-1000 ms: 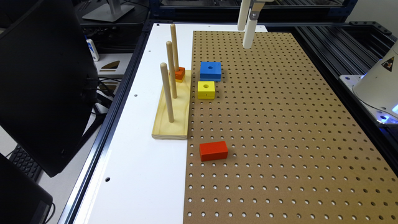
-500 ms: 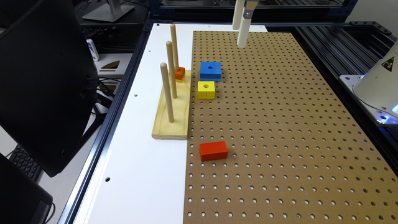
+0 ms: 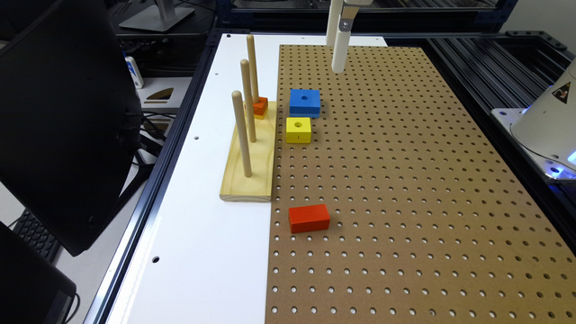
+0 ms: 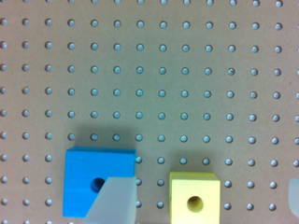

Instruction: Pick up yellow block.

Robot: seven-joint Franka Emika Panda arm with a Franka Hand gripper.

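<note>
Overhead, the gripper (image 3: 338,54) hangs well above the far end of the brown pegboard (image 3: 405,189), clear of every block. In the wrist view one pale finger (image 4: 114,200) overlaps the blue block (image 4: 88,172) and a sliver of the other finger (image 4: 294,196) shows at the frame edge; they stand wide apart, released, with nothing between them.

The yellow block (image 3: 298,130) sits flat on the pegboard near its edge toward the exterior view's left, round hole facing up. The wrist view shows that hole plainly on the yellow block (image 4: 195,198), lying between the two fingers and untouched.

The blue block (image 3: 304,102) lies just beyond the yellow one toward the far end of the desk (image 3: 202,252), close beside it but apart, with a strip of board between them.

The pale wooden peg base (image 3: 249,162) rests on the white desk surface along the pegboard's edge, carrying three upright pegs. A small orange block (image 3: 259,107) sits at the foot of the farthest peg; whether it is threaded on the peg I cannot tell.

A red block (image 3: 309,218) lies on the pegboard nearer the front, well apart from the others.

A dark monitor (image 3: 63,121) stands beyond the desk's edge on the exterior view's left.
</note>
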